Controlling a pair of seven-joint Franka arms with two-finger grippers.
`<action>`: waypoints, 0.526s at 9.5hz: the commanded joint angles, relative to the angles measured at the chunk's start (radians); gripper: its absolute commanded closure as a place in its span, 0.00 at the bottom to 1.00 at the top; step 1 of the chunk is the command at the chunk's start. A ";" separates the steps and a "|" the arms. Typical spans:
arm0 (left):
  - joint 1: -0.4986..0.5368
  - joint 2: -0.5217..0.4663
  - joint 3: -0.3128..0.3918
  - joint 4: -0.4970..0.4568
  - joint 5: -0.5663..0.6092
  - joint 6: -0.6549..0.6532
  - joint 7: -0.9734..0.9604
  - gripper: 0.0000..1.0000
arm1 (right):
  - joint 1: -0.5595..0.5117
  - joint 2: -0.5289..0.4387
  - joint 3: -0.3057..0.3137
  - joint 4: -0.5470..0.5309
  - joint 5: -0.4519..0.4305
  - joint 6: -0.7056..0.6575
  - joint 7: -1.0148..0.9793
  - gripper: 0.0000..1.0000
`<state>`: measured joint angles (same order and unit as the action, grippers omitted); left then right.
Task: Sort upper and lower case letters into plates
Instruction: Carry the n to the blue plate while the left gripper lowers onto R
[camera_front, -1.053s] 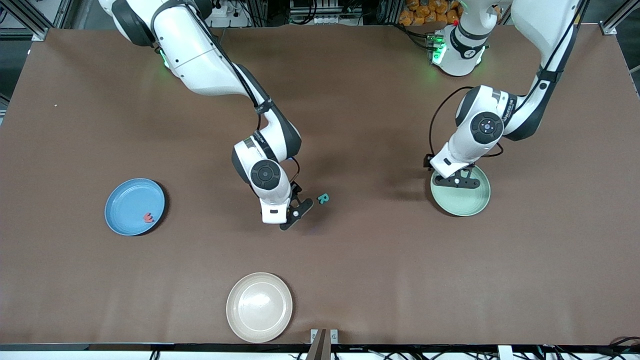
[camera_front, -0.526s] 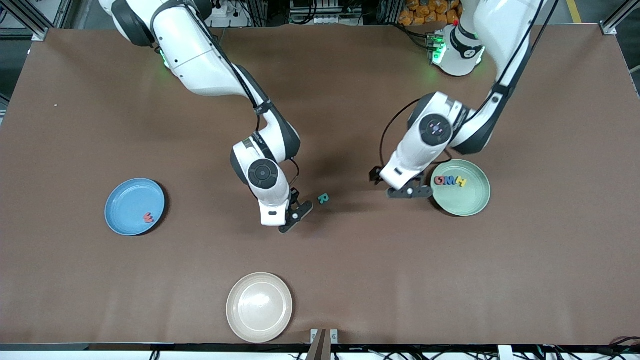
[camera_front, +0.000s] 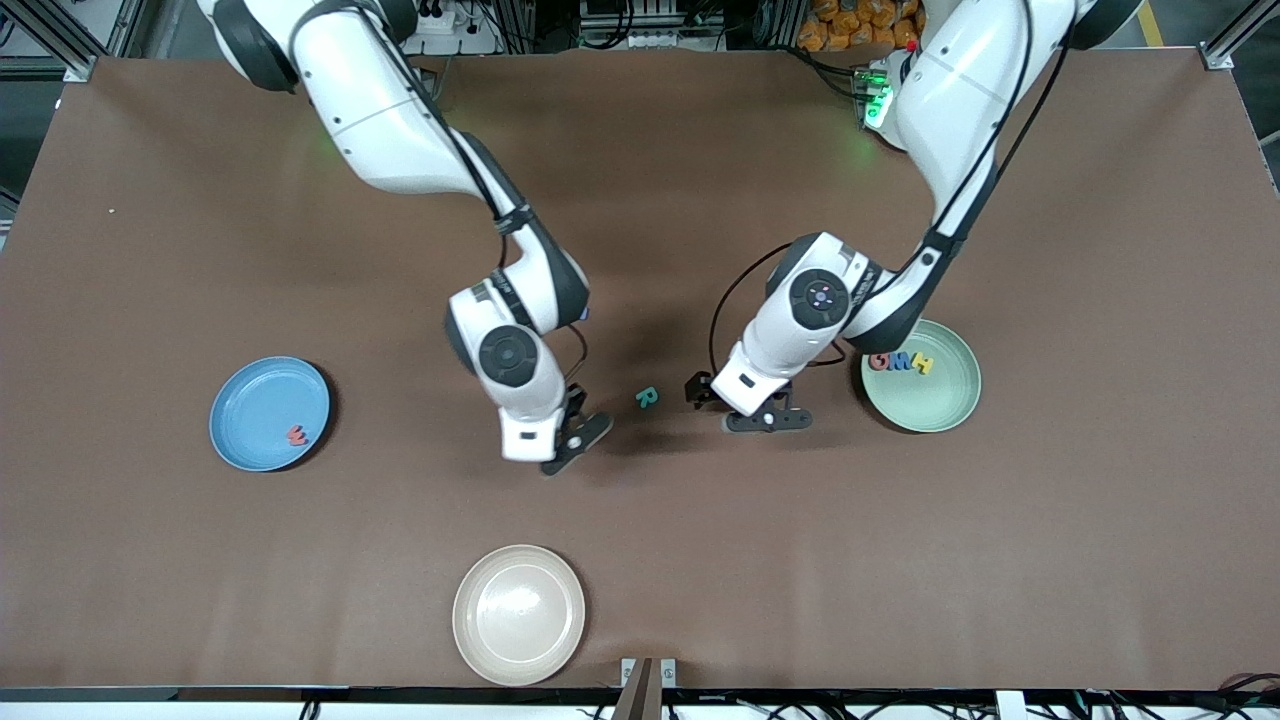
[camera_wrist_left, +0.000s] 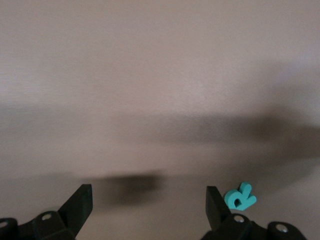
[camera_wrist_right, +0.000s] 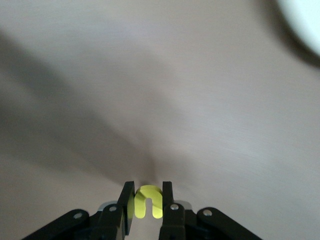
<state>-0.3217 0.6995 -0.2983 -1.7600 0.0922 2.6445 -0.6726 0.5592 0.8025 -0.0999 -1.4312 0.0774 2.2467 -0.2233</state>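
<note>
Step in hand: carry of yellow u (camera_wrist_right: 148, 201), clamped in right gripper (camera_front: 560, 447) jaws over tabletop (camera_front: 700, 560). Next: release into blue plate (camera_front: 240, 440), at 9 o'clock. Left gripper (camera_front: 768, 420), jaws wide, hovers near R (camera_front: 647, 398); pale green plate (camera_front: 925, 410) at its 3 o'clock.

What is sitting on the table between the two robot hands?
The front view shows the teal R on bare table between the right gripper, shut on a yellow u, and the open left gripper.
</note>
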 joint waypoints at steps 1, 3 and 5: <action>-0.051 0.087 0.019 0.081 0.101 0.046 -0.042 0.00 | -0.167 -0.222 0.006 -0.206 0.005 -0.024 -0.022 1.00; -0.137 0.143 0.038 0.152 0.299 0.045 -0.062 0.00 | -0.345 -0.354 0.006 -0.369 0.004 -0.024 -0.024 1.00; -0.178 0.143 0.034 0.152 0.419 0.045 -0.050 0.00 | -0.500 -0.388 0.006 -0.440 0.004 -0.038 -0.042 1.00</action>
<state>-0.4695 0.8299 -0.2798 -1.6360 0.4338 2.6887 -0.7162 0.1442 0.4692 -0.1172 -1.7768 0.0771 2.2031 -0.2534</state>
